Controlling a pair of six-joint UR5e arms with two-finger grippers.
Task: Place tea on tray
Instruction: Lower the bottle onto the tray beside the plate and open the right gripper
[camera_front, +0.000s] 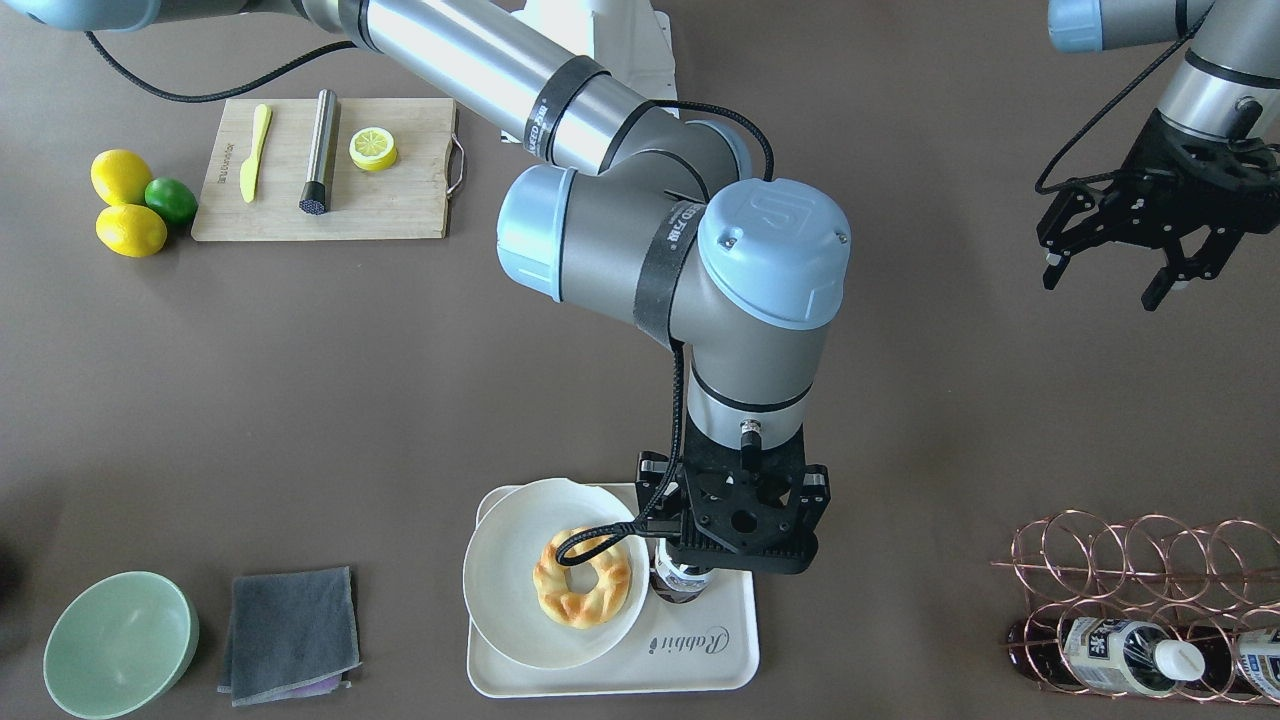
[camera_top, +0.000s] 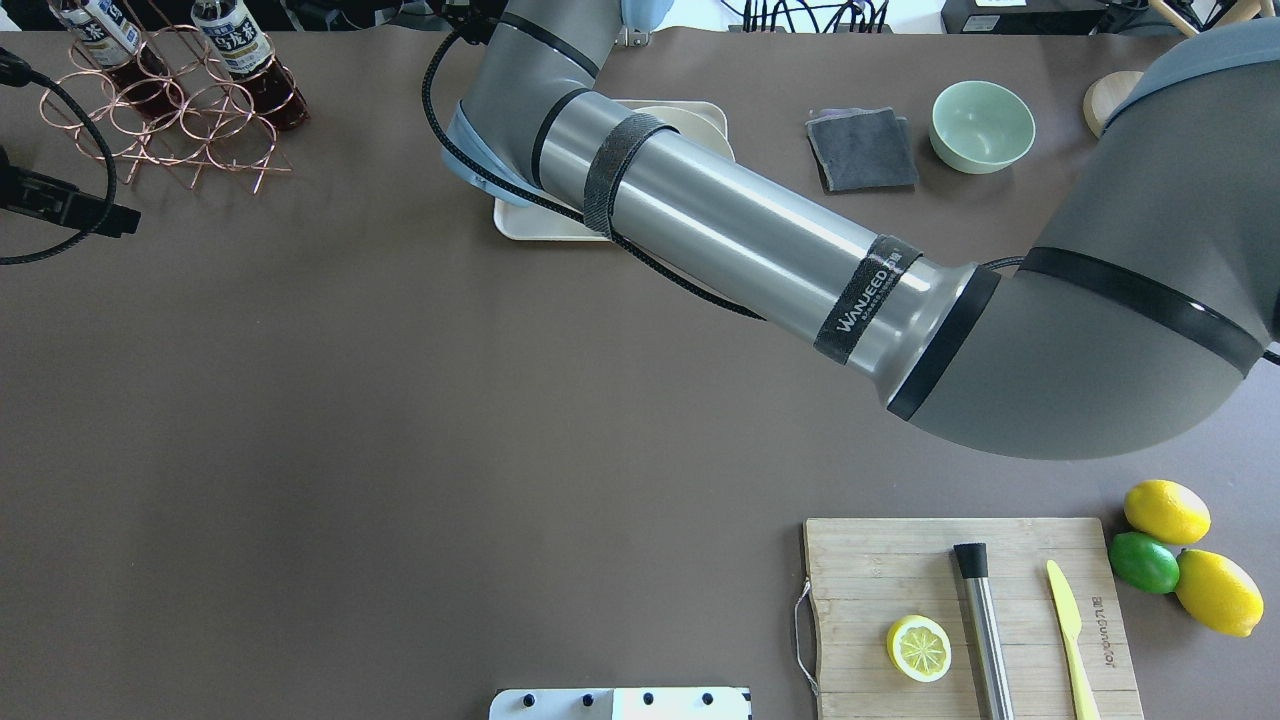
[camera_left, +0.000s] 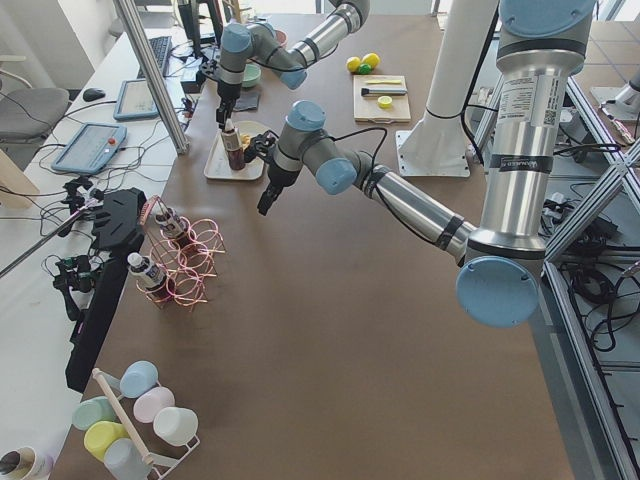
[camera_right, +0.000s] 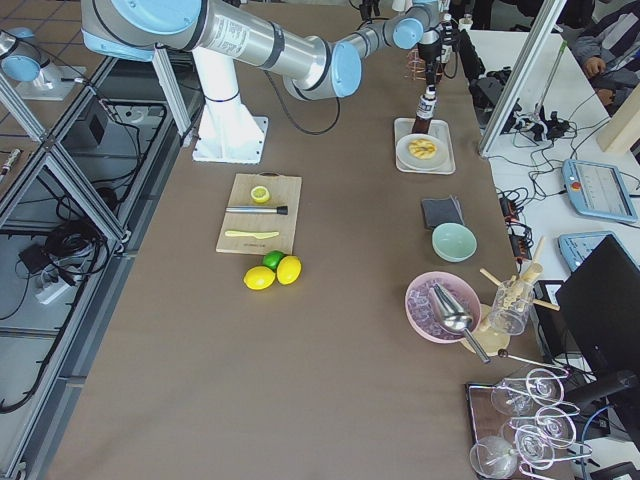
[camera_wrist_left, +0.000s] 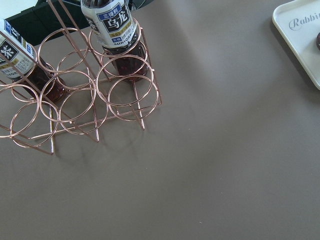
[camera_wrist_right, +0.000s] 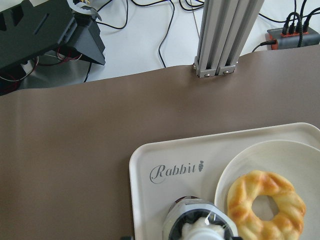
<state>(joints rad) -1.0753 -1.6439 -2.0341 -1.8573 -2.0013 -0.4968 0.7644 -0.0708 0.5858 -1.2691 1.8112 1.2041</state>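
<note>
We are seeing the tea (camera_front: 681, 584) standing upright on the tray (camera_front: 720, 660), on the bare part toward the robot's left, just beside the round white plate (camera_front: 500, 590) that is sharing the tray. The plate is carrying a ring-shaped pastry (camera_front: 583, 578). The right gripper (camera_front: 722, 548) is hanging straight down over the bottle's top. The right wrist view is showing the white cap from above, and the jaws are opening, not clamping the tea.

Well apart from the tray, on the robot's left of it and nearer the robot, the left gripper (camera_front: 1105, 280) is hovering above the table (camera_front: 400, 400) with its jaws spread wide and nothing between them. Also on the robot's left of the tray, a copper wire rack (camera_front: 1140, 545) is holding two more bottles (camera_front: 1110, 650) of the same kind.

On the robot's right of the tray a grey cloth (camera_front: 290, 630) is lying flat, and a pale green bowl (camera_front: 120, 645) is sitting beyond it. Well apart from the tray and nearer the robot, a wooden board (camera_front: 400, 200) is carrying a lemon half (camera_front: 372, 148), a metal rod (camera_front: 321, 150) and a yellow knife (camera_front: 255, 150)
</note>
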